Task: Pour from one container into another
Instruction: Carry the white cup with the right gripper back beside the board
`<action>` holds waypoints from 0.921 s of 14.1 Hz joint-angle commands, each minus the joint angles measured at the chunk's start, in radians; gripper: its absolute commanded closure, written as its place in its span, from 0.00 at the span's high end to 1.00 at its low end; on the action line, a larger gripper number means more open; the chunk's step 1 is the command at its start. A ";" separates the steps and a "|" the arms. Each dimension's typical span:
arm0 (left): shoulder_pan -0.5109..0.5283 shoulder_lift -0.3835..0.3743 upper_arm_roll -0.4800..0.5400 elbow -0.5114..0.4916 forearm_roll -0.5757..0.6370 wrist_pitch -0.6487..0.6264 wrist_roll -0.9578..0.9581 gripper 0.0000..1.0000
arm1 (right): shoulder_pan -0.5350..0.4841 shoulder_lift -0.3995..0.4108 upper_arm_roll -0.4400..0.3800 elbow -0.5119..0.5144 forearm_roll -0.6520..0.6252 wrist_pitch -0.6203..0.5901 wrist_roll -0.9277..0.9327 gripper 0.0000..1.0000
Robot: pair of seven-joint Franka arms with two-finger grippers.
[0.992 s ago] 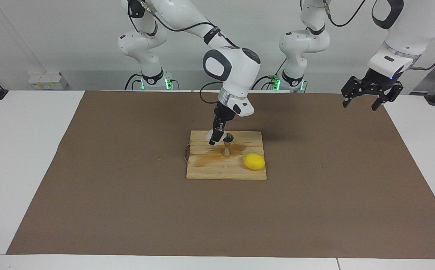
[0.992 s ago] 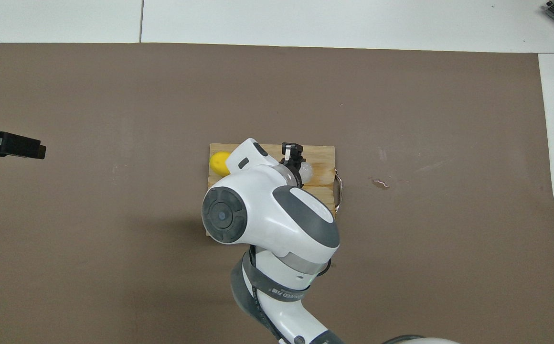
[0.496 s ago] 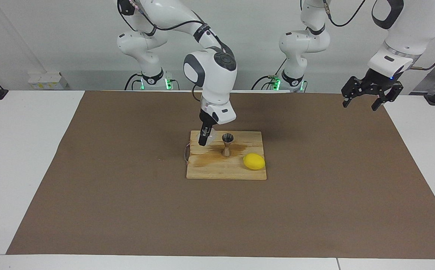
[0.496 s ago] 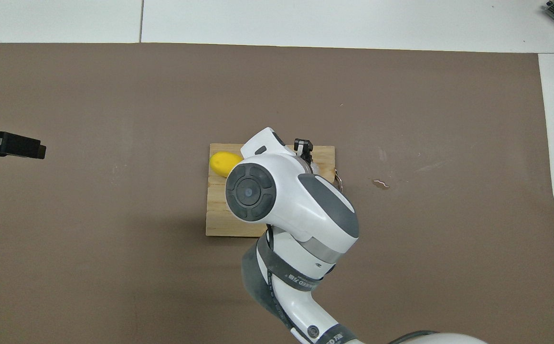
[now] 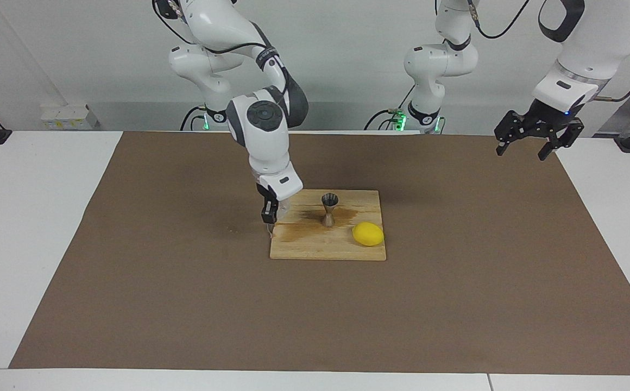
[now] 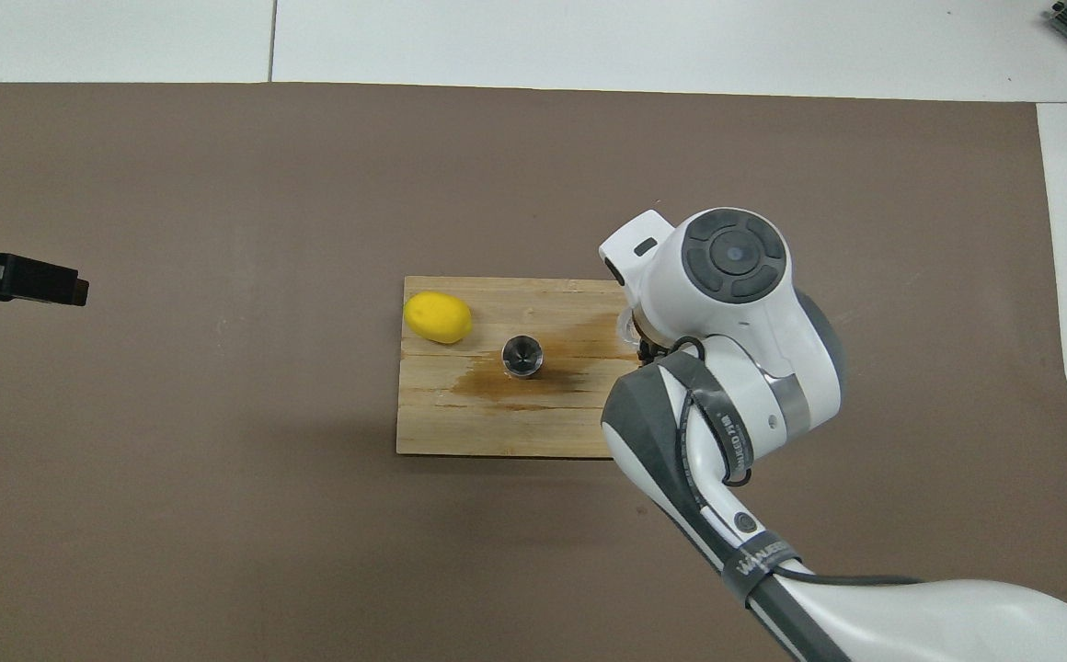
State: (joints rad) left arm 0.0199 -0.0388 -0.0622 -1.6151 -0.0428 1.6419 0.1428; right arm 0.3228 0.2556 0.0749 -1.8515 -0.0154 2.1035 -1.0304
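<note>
1. The right gripper (image 5: 269,216) is hanging low over the wooden cutting board's (image 5: 315,247) edge at the right arm's end of the worktop; its fingers are clamped tight on the small translucent whitish crinkled cup (image 5: 282,208), which is barely peeking out beside the black fingers in the facing view; from overhead only a sliver of the cup's rim (image 6: 626,324) is showing under the wrist.
2. The small grey metal hourglass jigger (image 5: 329,208) is standing upright on the board, roughly mid-board, mouth open upward (image 6: 522,355); it's sitting apart from the cup, toward the left arm's end from it.
3. A brownish wet-looking stain is spreading across the board around the jigger's foot and toward the cup's end.
4. A yellow lemon (image 5: 368,234) is lying on the board too, farther from the robots than the jigger, toward the left arm's end.
5. The left gripper (image 5: 525,147) is waiting up in the air over the brown mat's (image 5: 184,304) edge, fingers spread apart, holding nothing.
</note>
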 commanded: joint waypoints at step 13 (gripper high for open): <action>-0.009 -0.015 0.015 -0.020 -0.008 0.012 0.049 1.00 | -0.261 -0.128 0.009 -0.403 0.398 0.317 -0.706 0.00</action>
State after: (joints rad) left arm 0.0199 -0.0388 -0.0615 -1.6152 -0.0428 1.6421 0.1724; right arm 0.0898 0.1708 0.0717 -2.1761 0.3224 2.3508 -1.6558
